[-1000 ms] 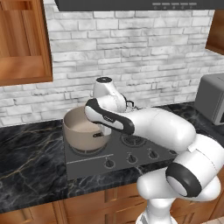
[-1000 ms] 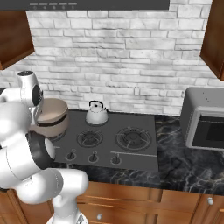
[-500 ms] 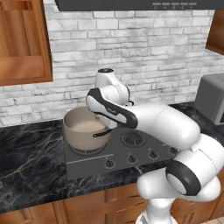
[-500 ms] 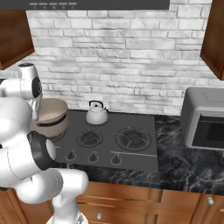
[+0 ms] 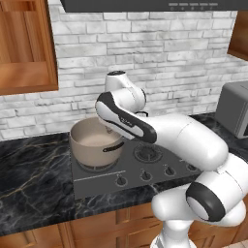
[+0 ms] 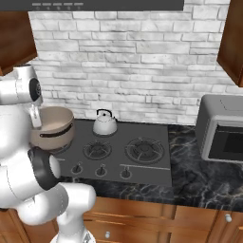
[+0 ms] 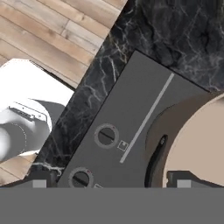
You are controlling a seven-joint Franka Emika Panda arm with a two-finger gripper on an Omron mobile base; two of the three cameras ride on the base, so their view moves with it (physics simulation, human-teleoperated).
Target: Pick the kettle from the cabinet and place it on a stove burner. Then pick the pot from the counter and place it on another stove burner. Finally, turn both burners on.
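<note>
The wide beige pot (image 5: 94,144) (image 6: 53,127) (image 7: 202,144) stands on the left burner of the dark grey cooktop (image 5: 92,181) (image 7: 140,98). My gripper (image 7: 109,180) hangs open just above the pot's near rim, over its dark side handle (image 7: 155,161), with nothing between the fingers. The small silvery kettle (image 6: 105,123) sits upright on the back burner beside the pot. Two bare ringed burners (image 6: 97,150) (image 6: 144,150) lie to the right. The knobs (image 7: 106,135) (image 6: 100,171) run along the cooktop's front. The black marble counter (image 5: 29,169) flanks the stove.
A grey microwave (image 6: 222,128) (image 5: 235,114) stands on the counter right of the cooktop. A wooden wall cabinet (image 5: 24,46) hangs at upper left, a range hood (image 6: 104,4) above the stove. My own arm (image 5: 145,123) arches over the pot.
The arm has lifted a little and its wrist has risen above the pot. The pot and the kettle have stayed in place, and the jaws have stayed open.
</note>
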